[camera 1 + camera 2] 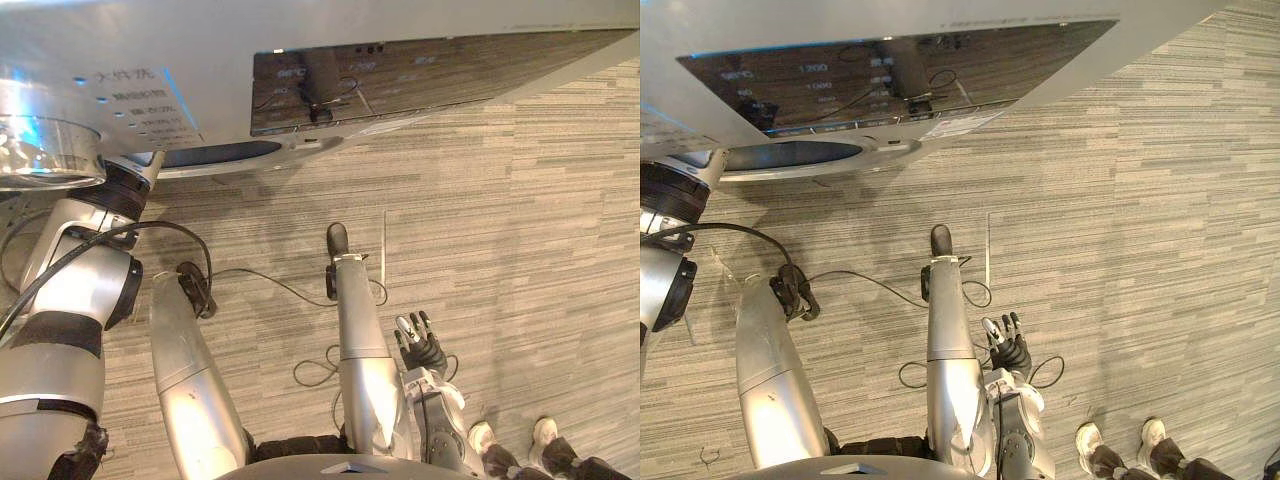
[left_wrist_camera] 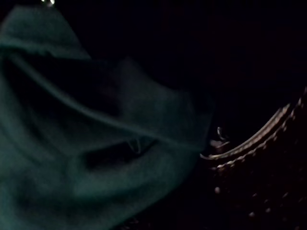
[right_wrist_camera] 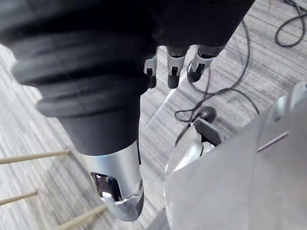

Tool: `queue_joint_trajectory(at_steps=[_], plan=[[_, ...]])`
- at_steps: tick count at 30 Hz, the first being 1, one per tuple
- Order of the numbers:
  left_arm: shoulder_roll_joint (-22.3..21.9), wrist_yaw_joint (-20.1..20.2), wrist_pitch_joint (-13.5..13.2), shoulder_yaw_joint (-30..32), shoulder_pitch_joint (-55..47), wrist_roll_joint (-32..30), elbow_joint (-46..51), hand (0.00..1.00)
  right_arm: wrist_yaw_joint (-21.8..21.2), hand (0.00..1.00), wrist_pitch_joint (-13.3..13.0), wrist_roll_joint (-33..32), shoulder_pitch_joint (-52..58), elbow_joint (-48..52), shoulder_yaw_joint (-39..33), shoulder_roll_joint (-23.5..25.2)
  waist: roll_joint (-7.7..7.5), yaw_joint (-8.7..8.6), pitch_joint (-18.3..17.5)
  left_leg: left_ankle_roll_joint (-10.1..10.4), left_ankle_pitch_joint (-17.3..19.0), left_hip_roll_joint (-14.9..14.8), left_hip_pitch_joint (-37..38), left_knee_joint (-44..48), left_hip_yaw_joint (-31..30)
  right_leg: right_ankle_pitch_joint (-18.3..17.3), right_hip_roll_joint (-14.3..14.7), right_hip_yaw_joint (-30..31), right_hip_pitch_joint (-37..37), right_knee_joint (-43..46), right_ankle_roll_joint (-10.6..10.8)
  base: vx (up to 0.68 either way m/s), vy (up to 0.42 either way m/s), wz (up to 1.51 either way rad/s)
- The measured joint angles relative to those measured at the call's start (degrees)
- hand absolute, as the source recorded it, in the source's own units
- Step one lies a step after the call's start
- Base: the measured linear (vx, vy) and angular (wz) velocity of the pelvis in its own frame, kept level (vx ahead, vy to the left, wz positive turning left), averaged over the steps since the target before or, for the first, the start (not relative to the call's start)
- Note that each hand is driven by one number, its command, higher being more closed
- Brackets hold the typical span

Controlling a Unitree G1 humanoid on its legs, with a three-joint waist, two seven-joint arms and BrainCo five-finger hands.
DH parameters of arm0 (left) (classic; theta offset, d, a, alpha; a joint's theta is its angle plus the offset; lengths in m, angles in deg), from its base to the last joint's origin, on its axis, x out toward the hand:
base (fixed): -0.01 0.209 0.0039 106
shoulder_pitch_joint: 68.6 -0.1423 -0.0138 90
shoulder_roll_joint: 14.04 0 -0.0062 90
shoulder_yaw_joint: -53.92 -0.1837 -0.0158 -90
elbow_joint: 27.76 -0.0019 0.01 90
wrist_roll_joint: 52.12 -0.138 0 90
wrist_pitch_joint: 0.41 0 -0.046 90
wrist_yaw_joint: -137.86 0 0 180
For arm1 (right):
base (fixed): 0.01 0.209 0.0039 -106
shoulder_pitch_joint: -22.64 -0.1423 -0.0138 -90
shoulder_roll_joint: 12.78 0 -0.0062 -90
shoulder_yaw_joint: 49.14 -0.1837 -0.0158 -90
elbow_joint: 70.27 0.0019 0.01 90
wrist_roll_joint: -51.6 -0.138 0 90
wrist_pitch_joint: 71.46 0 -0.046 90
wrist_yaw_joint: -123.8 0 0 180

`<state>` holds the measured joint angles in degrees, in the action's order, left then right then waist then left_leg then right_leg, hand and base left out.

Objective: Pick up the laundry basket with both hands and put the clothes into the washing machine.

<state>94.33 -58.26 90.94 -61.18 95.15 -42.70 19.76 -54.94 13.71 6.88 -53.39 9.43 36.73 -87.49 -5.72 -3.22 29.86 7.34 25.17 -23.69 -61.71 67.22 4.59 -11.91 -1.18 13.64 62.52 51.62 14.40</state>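
Where the left wrist view looks into the dark, a dark green cloth (image 2: 96,158) lies in loose folds inside the drum (image 2: 259,158). The drum's perforated metal wall curves just beside it, though it is too dim to tell whether cloth and wall touch. Seen from the head, a shiny round knob sits at the end of the washing machine (image 1: 200,50) on the robot's left, on a control panel (image 1: 130,100) with lit labels. The left hand (image 1: 122,190) reaches beneath that knob into the machine's opening, its dark ribbed cover at the edge and the rest hidden inside, so I cannot tell whether it holds the cloth. Along the machine's front, further to the robot's right, a dark glossy panel (image 1: 420,80) mirrors the floor. Grey striped carpet (image 1: 520,220) spreads out from the foot of the machine. The right hand (image 1: 1008,345) hangs low over this carpet beside the robot, well apart from the machine. Its fingers (image 3: 170,72) are loosely extended, the thumb stands apart from them, and it holds nothing. Pale wooden rods (image 3: 33,155) cross above the carpet near that hand in the right wrist view. A person's shoes (image 1: 510,440) stand on the carpet near the right hand, on its outer side.
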Motion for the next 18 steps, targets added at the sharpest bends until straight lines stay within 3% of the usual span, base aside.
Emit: queue_joint_trajectory(at_steps=[6, 10, 15, 18], plan=[[-0.01, 1.05, 3.47, -3.98, 0.85, -20.99, 0.0, 0.0, -1.56, 0.0, -0.04, 0.1, 1.01, 0.14, -0.48, 0.05, -0.04, 0.06, -0.02, -0.3, -0.18, 1.23, -0.53, -0.02, -0.51, -0.01, -1.32, -0.89, 0.07, 0.82, -0.01, 0.02, 0.066, 0.1], [-1.43, 3.84, 4.28, -3.07, 0.78, -24.48, 0.0, 0.0, -1.6, 0.0, 0.01, 0.1, 1.08, 0.4, -0.5, 0.33, -0.19, -0.06, -0.11, -0.46, -0.32, 1.31, -0.54, -0.07, -1.67, -0.05, -1.61, -2.28, -0.97, 0.73, -0.07, 0.01, 0.054, 0.1], [-7.04, 3.64, 5.51, 10.4, -2.91, -24.05, -1.05, 0.0, -1.49, 0.0, 0.17, 0.3, 1.11, 0.78, -0.3, 0.69, -0.24, -0.93, -0.15, -0.1, -1.08, 1.76, 0.71, -0.91, -2.95, -0.13, -1.9, -3.59, -3.2, 0.29, -0.17, 0.0, 0.014, 0.11], [-13.37, 2.85, 6.38, 18.78, -10.56, -22.16, -1.03, 0.0, -1.04, 0.0, 0.34, 2.38, 1.04, 0.38, 0.63, 0.66, -0.28, -0.97, -0.31, 0.24, -2.78, 2.61, 5.46, -4.76, -2.76, -0.41, -2.79, -4.57, -7.69, -1.74, -0.64, 0.01, -0.05, 0.28]])
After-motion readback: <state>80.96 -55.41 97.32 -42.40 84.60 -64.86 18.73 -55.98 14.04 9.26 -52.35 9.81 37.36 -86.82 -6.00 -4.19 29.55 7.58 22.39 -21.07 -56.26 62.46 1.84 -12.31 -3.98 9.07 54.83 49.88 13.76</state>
